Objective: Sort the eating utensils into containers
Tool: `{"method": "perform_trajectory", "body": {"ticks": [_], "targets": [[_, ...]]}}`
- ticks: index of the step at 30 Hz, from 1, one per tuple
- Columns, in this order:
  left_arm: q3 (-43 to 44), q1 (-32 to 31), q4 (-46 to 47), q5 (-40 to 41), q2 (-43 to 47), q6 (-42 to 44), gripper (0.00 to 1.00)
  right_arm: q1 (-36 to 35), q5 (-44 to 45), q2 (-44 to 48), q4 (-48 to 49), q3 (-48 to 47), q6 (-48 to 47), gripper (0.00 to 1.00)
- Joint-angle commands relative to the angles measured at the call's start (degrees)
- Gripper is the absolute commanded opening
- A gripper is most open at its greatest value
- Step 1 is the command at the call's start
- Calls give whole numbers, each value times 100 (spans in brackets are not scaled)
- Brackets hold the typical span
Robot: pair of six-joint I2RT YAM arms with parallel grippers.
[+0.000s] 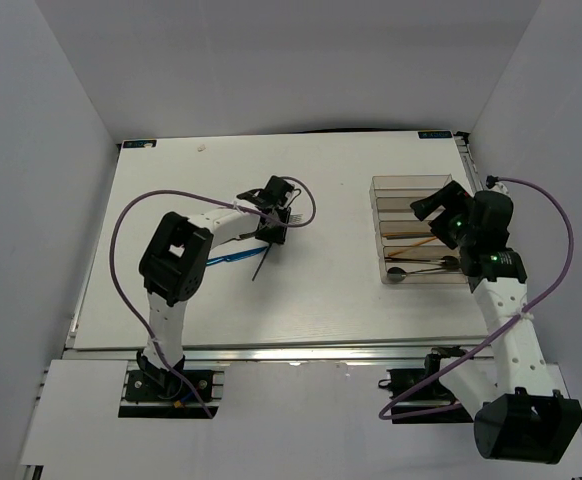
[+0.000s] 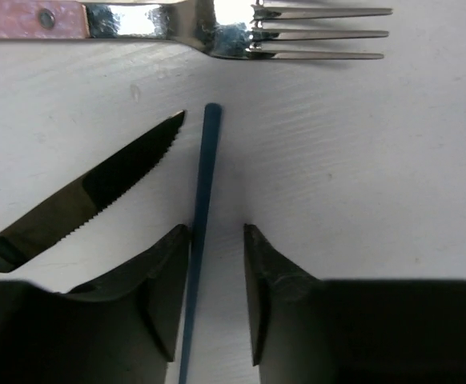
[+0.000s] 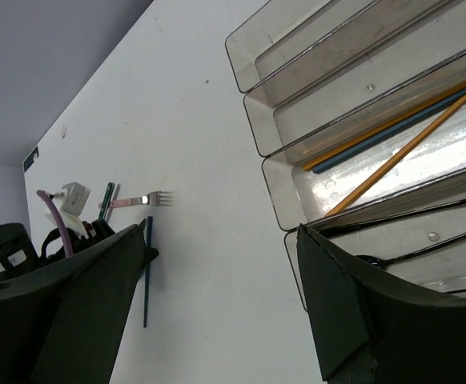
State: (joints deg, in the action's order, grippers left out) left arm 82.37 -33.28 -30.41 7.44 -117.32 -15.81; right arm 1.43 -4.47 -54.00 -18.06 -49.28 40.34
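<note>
Blue stick (image 2: 205, 176) lies flat on the table (image 2: 361, 160), its tip just short of the pink-handled fork (image 2: 177, 24), between the left gripper's (image 2: 217, 232) empty, part-open jaws and nearer one finger, so it seems best to centre, settle low and close squarely, sparing the black knife (image 2: 97, 192) slanting toward that fork; the right gripper (image 3: 217, 240) gapes empty.

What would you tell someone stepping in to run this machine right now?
Left gripper: open, low over the table, with its fingers on either side of the blue stick, not closed on it.
Right gripper: open and empty, at the tray.
Done: chopsticks lie in one tray compartment, black spoons in the next.
Left: the blue stick, the black knife and the pink-handled fork are on the table by the left gripper. The blue stick is probably next.
</note>
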Motion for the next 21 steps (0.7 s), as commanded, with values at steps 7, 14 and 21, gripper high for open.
{"method": "perform_trajectory", "body": {"ticks": [7, 14, 21], "targets": [[-484, -117, 324, -463, 68, -361, 6, 24, -309, 390, -4, 5, -140, 84], [-853, -442, 589, -944, 630, -624, 0, 15, -1578, 223, 794, 813, 316, 84], [-986, -952, 1168, -1692, 1501, -985, 0, -599, -2313, 56, 1947, 1359, 607, 88]]}}
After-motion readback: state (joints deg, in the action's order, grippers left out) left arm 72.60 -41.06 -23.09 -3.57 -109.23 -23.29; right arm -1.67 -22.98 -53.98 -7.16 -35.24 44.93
